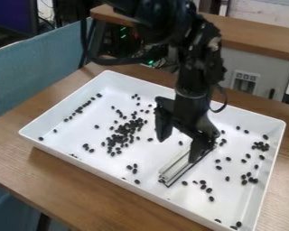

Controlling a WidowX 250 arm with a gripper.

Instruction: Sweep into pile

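The black gripper [179,149] hangs over the white tray [68,155], right of its middle, with its fingers spread apart. A silver-and-black bar-like tool [182,168] slants across the tray floor, its upper end at the right finger; I cannot tell how the two are joined. Small black beans are scattered through the tray. The densest heap [124,133] is left of the gripper, and a line of beans [83,107] runs near the left wall. Other beans [260,146] lie toward the right wall, with loose ones between the tool and that side.
The tray's raised walls surround the beans, and its front rim [119,179] runs diagonally across the wooden table [81,191]. Behind stands a wooden ledge [255,37]. A blue padded panel [35,70] is at the left, and a dark cable loops beside the arm.
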